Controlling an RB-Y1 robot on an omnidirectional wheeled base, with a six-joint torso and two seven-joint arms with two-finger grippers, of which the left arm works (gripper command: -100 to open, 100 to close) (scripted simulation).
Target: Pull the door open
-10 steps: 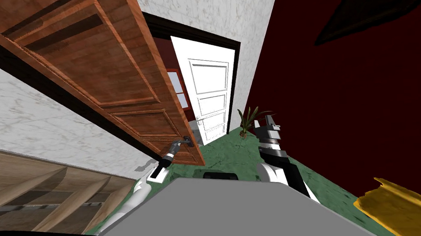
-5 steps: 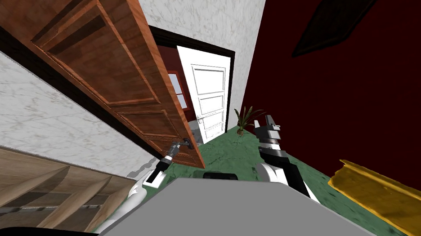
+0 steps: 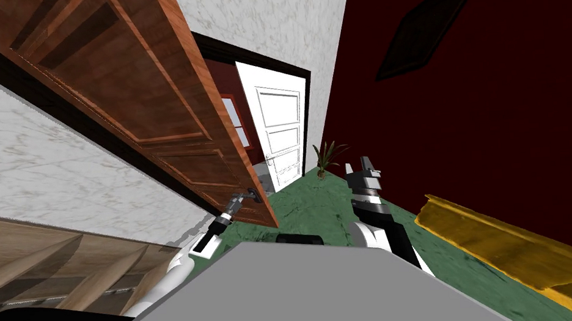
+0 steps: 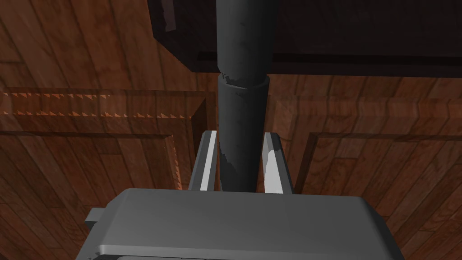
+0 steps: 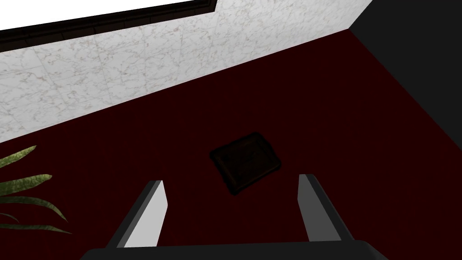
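Observation:
A brown panelled wooden door (image 3: 153,101) stands swung partly out of its dark frame on my left. Its dark lever handle (image 3: 253,196) sits near the door's free edge. My left gripper (image 3: 239,202) is shut on that handle. In the left wrist view the dark handle (image 4: 241,135) runs between the two light fingers (image 4: 205,160), which press its sides, with the brown door panel (image 4: 90,135) right behind. My right gripper (image 3: 367,163) is raised at the right of my chest, open and holding nothing, its fingers (image 5: 151,212) wide apart.
A white panelled door (image 3: 280,137) stands open beyond the doorway. A potted plant (image 3: 324,156) sits on the green floor (image 3: 318,206) by the dark red wall (image 3: 473,127). A yellow piece of furniture (image 3: 516,247) lies low right. Wooden shelving (image 3: 52,272) is at lower left.
The whole head view has shifted: I have moved, so the yellow furniture and plant slid left. The brown door has swung a little further out with my left gripper still on its handle.

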